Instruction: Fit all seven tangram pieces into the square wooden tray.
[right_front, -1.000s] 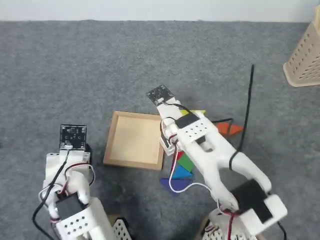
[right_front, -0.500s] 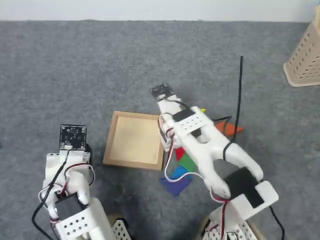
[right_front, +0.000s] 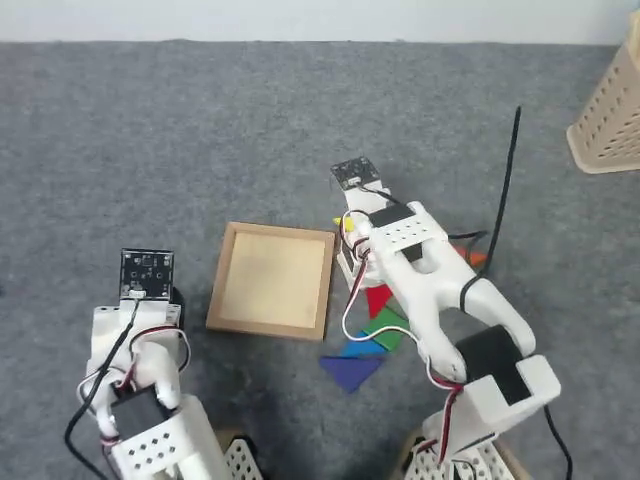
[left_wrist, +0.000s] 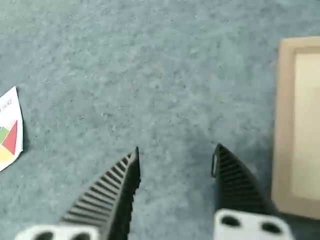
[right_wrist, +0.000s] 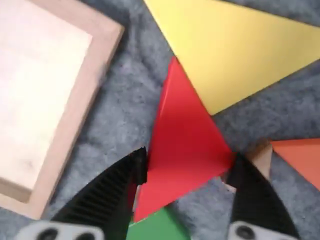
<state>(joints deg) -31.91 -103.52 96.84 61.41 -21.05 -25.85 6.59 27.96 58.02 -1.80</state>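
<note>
Closely, right fingers (right_wrist: 112, 192) straddle red triangle (right_wrist: 185, 145) beside tray (right_wrist: 80, 107).

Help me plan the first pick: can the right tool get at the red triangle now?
Probably yes: the right tool hangs open astride the red triangle, nothing lying over it; the yellow triangle and green piece only adjoin it.

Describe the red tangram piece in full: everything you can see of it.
The red piece is a flat, smooth triangle in solid matte red, perhaps painted wood or plastic. It lies flat on the grey carpet outside the wooden tray, apart from its rim. One corner meets the yellow triangle, and another abuts the green piece. The right gripper, open, straddles its wide end. Whether the fingers touch it is unclear.
</note>
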